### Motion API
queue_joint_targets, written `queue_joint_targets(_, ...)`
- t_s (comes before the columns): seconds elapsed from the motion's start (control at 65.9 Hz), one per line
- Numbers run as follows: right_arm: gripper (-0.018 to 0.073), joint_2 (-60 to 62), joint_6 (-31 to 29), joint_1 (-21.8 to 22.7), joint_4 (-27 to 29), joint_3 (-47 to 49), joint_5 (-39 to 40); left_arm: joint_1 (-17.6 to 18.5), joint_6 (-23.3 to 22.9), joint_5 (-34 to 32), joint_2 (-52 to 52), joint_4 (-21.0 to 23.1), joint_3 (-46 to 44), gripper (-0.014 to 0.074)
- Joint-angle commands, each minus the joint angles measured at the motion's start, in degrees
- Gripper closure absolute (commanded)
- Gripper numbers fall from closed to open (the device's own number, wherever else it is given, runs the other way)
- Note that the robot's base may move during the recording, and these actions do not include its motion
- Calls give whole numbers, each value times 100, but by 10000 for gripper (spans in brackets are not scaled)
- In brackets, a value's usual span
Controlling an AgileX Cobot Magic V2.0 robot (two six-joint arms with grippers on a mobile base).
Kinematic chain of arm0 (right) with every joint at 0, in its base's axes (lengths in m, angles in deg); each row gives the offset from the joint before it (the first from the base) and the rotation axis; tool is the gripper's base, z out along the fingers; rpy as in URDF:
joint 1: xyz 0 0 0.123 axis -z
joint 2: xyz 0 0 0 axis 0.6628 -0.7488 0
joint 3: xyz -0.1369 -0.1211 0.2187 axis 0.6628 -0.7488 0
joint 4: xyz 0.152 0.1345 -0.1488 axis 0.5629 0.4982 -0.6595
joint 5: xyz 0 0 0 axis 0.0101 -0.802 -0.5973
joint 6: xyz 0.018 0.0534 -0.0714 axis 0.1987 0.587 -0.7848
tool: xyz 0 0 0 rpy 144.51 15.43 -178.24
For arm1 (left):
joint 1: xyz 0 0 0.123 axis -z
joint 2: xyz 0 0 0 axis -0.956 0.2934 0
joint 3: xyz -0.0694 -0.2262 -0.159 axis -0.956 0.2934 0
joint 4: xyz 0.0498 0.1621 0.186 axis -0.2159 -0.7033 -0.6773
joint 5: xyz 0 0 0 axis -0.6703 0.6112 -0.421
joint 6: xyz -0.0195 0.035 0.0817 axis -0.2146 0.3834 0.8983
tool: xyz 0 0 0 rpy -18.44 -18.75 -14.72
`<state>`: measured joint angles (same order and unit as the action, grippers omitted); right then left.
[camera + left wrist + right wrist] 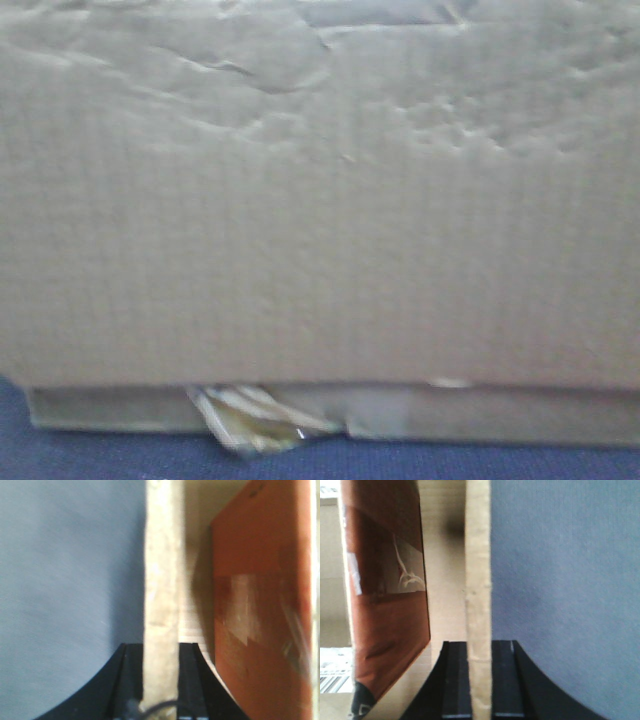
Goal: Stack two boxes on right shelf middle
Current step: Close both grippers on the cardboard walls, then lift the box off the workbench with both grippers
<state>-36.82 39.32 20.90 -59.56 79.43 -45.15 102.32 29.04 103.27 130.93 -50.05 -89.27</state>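
1. Two sets of jaws are sharing one load. The left gripper (pixel 161 650) is pressing its black jaws flush against both faces of a pale upright wall (pixel 161 555) of the large tan corrugated cardboard box (pixel 320 200). The right gripper (pixel 479 645) is doing the same on another wall, seemingly the opposite one, and neither is showing any gap.
2. That box is filling the front view, its wrinkled face sitting very close to the camera. A wad of yellowish clear tape (pixel 255 420) is hanging at its lower edge (the second cardboard band (pixel 500 415) beneath may be the other box or a flap; I cannot tell).
3. Each wall is running straight up the middle between its jaws. The reddish-brown inner panel (pixel 255 605) is lying on the inward side and the grey-blue desk surface (pixel 60 580) on the outward side.
4. Carrying this well, I judge, is calling for both arms travelling together at even height, since thin cardboard walls are liable to buckle or slip if one side is leading.
5. No view is showing the steel shelf, and the box is blocking the front camera, so I judge a slow, level approach is the safer one.
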Motion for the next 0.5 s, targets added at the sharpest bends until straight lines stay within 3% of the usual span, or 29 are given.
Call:
queue_joint_targets(0.0, 718, 300, 70, -46, -564, 105, 513, -9, -196, -17, -401, -652, -60, 708)
queue_joint_targets(0.243, 718, 314, 70, -57, -1145, 650, 1175, -9, -196, -277, -598, -1357, -743, 708)
queue_joint_targets(0.485, 718, 174, 70, -47, -1499, 1385, 1772, -9, -145, -1260, -597, -1699, -1273, 708)
